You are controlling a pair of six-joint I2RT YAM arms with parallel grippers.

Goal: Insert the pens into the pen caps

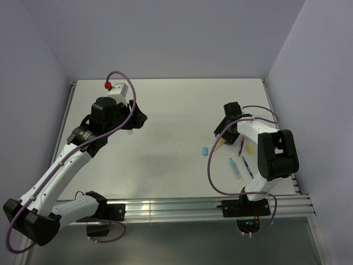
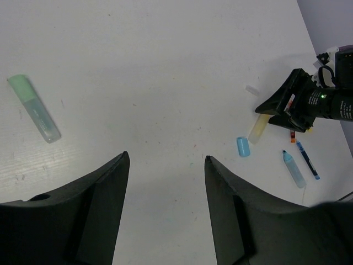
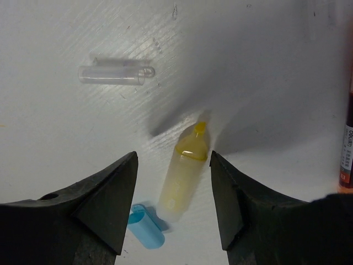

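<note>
The right gripper [image 3: 172, 159] hangs with its fingers spread astride the uncapped, translucent yellow stubby marker [image 3: 185, 174], which lies flat on the white table [image 3: 55, 138]. Grasping this pen seems the step in hand. Next it must lower, close across the barrel, then seek the short yellow plastic cap [image 1: 249, 148]. Nearby, the light blue stubby cap [image 3: 146, 225] and the clear slim cap [image 3: 113, 74] look empty. The left gripper [image 2: 165, 160] gapes, holding nothing.

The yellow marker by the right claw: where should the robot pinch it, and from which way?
Pinch the fat middle of the yellow marker, straight down from above, one finger on each long side. It lies flat, roughly lined up between the fingers of the open right gripper. Its tip tapers too thin, and the light blue cap crowds its back end.
</note>
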